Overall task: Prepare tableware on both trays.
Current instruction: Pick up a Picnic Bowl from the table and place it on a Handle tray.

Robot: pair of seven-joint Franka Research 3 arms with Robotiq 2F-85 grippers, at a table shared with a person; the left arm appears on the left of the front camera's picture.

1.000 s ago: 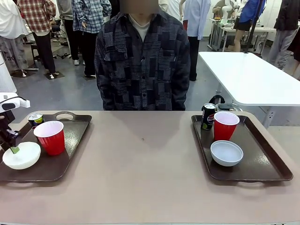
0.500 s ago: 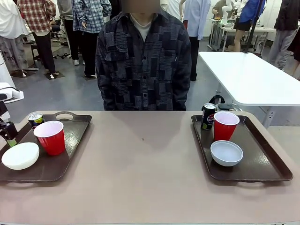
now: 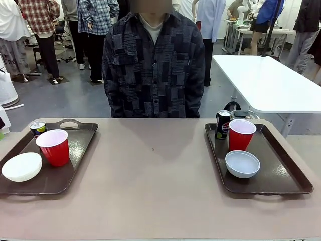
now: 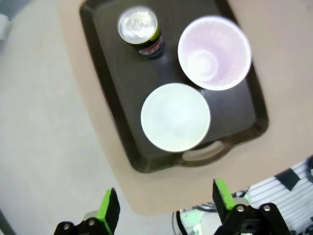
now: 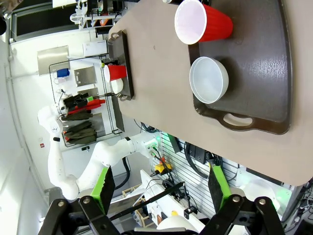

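Tableware is being shown on two brown trays on the worktop (image 3: 155,186). All places are being told from the person (image 3: 153,65) standing at the far side.

On the left tray (image 3: 75,165), a red cup (image 3: 53,146) is being seen in the middle. A white bowl (image 3: 22,166) is sitting just beside the cup, on the side farther from the person. A black can (image 3: 37,128) is standing behind the cup, nearer to the person's side.

On the right tray (image 3: 286,173), another red cup (image 3: 241,134) is standing, and a second black can (image 3: 222,124) is touching or almost touching it, nearer to the person. A second white bowl (image 3: 242,163) is sitting just in front of that cup, farther from the person.

The left claw (image 4: 164,205) is being held high out past the edge of the left tray, well apart from the bowl, with its green pads (image 4: 108,208) spread wide and nothing between them. The right claw (image 5: 159,188) is being held out past the edge of the right tray, also spread wide and holding nothing.
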